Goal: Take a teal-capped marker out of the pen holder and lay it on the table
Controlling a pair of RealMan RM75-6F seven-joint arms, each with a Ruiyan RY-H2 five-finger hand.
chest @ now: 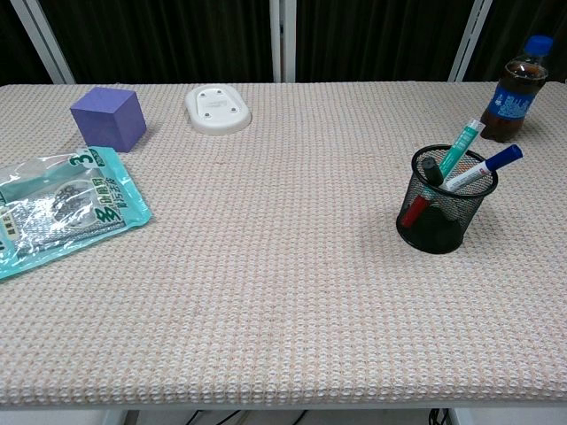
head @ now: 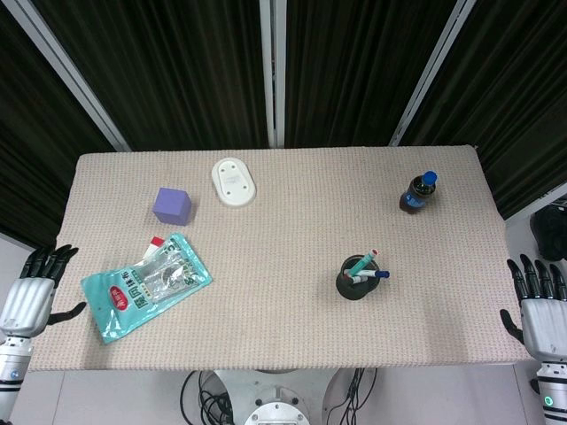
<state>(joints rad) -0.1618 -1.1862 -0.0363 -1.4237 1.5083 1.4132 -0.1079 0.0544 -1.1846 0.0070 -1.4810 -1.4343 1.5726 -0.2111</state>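
Standing in one pen holder (chest: 443,212): four markers; each robot hand spread, empty.

Silver hands (head: 27,301) (head: 542,320) w/ black fingers (head: 51,259), both sides.

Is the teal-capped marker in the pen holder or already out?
In: the teal-capped marker leans inside the pen holder, cap sticking above its rim.

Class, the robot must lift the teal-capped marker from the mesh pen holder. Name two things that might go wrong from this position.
1. The teal-capped marker leans beside a blue-capped marker and others in the pen holder, so the fingers may catch the wrong one.
2. The light-looking mesh holder may tip or lift as the marker is pulled.
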